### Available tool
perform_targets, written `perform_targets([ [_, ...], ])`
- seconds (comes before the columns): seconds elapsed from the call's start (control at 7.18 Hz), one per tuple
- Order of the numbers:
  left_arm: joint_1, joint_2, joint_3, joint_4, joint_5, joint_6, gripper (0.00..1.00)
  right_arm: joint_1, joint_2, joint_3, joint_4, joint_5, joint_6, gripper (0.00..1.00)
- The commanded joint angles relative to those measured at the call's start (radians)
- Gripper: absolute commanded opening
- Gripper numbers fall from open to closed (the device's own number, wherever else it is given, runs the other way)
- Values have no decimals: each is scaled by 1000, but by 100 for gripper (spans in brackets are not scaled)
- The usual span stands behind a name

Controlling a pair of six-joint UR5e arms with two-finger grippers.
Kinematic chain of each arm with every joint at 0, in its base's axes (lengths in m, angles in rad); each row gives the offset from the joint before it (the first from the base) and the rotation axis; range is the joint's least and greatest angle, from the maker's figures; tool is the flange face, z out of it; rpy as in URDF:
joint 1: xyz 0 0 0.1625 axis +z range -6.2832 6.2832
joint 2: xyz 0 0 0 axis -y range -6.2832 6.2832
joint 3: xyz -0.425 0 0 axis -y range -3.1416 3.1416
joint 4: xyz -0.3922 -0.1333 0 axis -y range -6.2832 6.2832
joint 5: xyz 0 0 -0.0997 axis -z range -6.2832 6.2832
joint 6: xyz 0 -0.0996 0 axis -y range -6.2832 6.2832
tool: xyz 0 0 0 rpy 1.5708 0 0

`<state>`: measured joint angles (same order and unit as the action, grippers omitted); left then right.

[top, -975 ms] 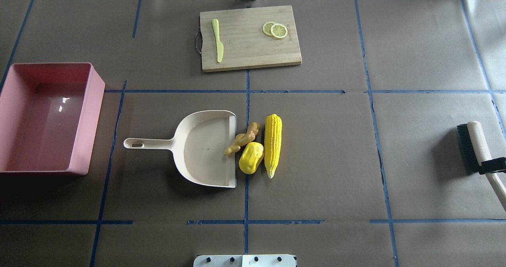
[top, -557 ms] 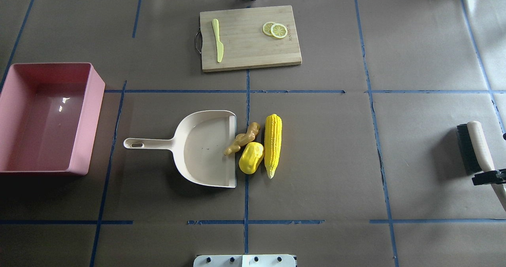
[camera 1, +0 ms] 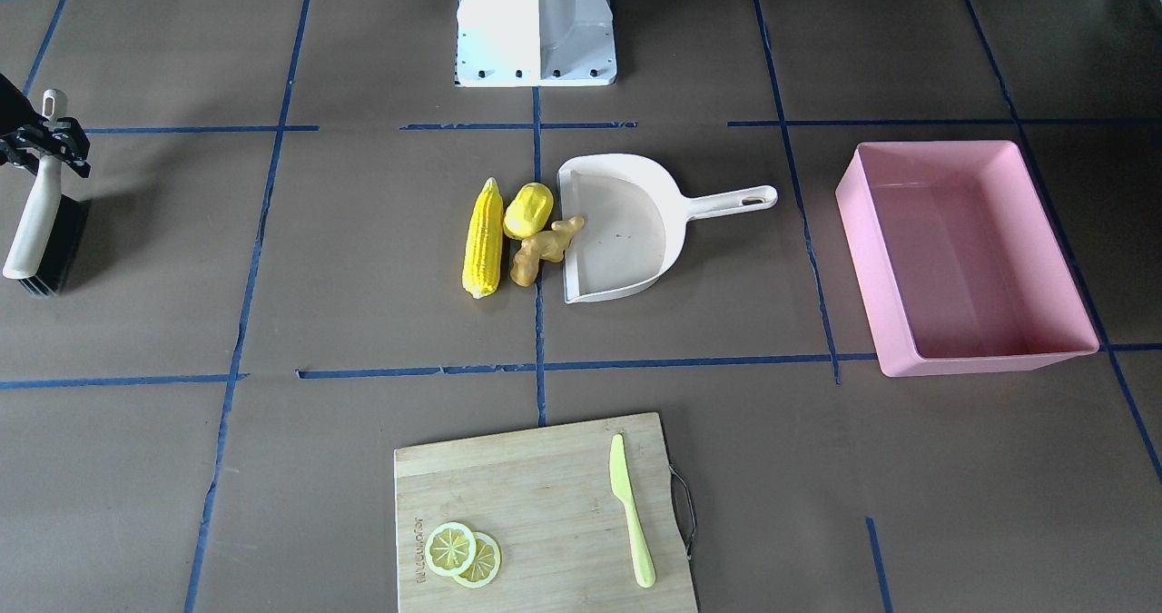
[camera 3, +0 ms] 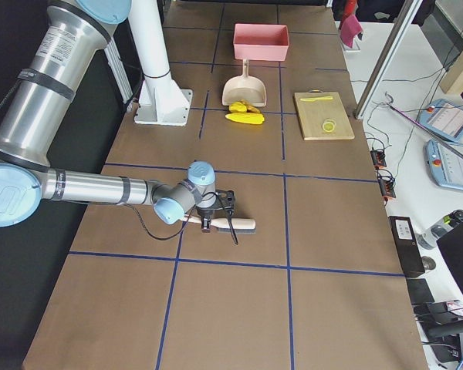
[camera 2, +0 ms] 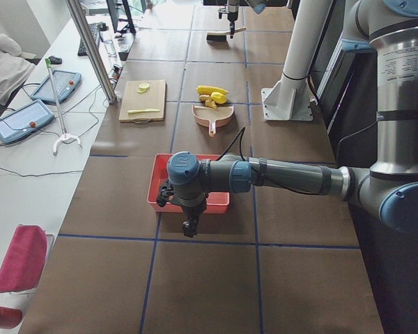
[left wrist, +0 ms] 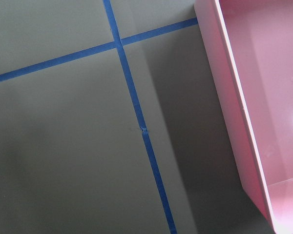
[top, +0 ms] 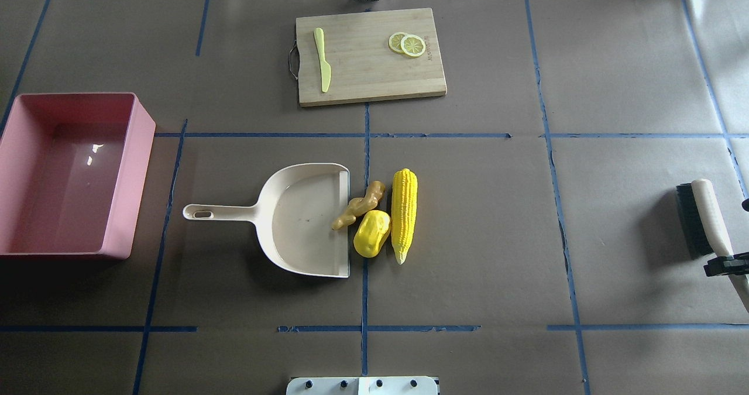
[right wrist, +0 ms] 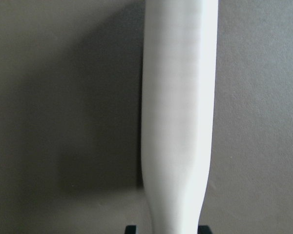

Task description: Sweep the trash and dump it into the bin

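The trash lies mid-table: a corn cob, a rounded yellow fruit and a ginger root whose end rests on the lip of the cream dustpan. At the far left stands the pink bin, with nothing in it. My right gripper is open at the far right, its fingers either side of the white handle of the brush, which lies on the table. My left gripper hangs just outside the bin's outer wall; I cannot tell whether it is open or shut.
A wooden cutting board at the far side carries a light-green knife and lemon slices. The robot's white base stands at the near edge. Blue tape lines cross the brown table cover.
My right gripper has come down around the brush handle. The brush, the trash, the dustpan and the bin have not moved.
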<state>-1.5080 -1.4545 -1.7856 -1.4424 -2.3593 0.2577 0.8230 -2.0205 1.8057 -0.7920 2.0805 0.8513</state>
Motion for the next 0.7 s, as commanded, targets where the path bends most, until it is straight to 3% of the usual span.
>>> perform_targets([
  [0.0, 0, 0, -1, -1, 0, 0, 100, 4, -1, 1, -1, 7, 0, 0],
  [0.56, 0, -1, -15, 0, 3, 0, 100, 7, -7, 46, -7, 42, 6, 0],
])
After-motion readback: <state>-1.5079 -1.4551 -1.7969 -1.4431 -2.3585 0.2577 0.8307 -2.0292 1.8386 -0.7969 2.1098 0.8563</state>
